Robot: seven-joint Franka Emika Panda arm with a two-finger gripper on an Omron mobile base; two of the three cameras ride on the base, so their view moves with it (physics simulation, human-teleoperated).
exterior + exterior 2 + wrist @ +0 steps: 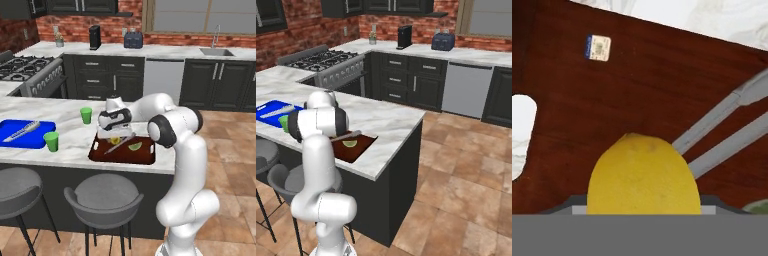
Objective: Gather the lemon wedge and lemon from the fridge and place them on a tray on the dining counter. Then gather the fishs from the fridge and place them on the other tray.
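Placement of the lemon [644,175] is in hand: the gripper [114,135] hangs just over the dark reddish-brown tray [145,156], seemingly closed around the fruit, lemon wedge [135,146] beside it. Next, I judge, comes opening the fingers and lifting clear.

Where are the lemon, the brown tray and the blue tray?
lemon [644,175], hand view, middle of its yellow skin.
brown tray [142,156], left base view, bare floor near its right end.
blue tray [10,140], left base view, bare left part.
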